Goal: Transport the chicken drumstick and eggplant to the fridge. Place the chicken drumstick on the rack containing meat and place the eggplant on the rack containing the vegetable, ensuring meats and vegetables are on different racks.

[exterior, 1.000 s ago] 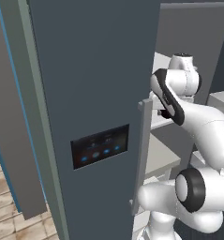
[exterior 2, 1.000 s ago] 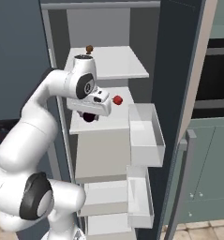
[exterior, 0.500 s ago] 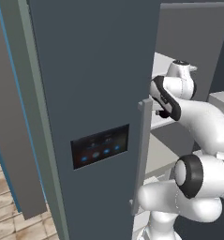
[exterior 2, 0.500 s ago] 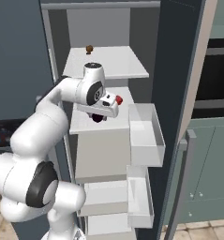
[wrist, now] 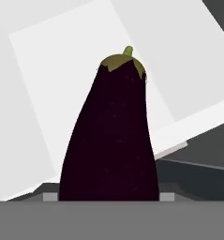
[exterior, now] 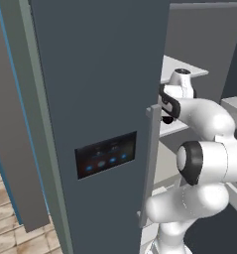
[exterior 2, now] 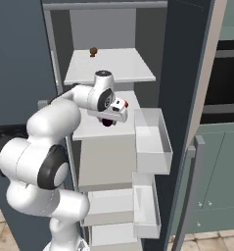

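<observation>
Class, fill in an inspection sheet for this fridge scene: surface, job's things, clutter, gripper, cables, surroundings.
Surface: pale fridge shelves, middle one under the hand.
Job's things: eggplant fills the hand view, green cap pointing away; small brown lump on the top shelf, too small to identify; fridge open.
Clutter: small red item on the middle shelf.
Gripper: gripper over the middle shelf, jaws hidden.
Cables: nothing seen.
Surroundings: door bins; door panel with blue lights; oven column.

You are looking at a glossy white robot arm (exterior 2: 55, 122) built from fat, rounded segments. Dark grey to black discs cap its joints (exterior 2: 52, 167), with one such ring at 3 o'clock in the left base view. A small red item sits on the middle shelf, mostly hidden behind the hand (exterior 2: 119, 105).
</observation>
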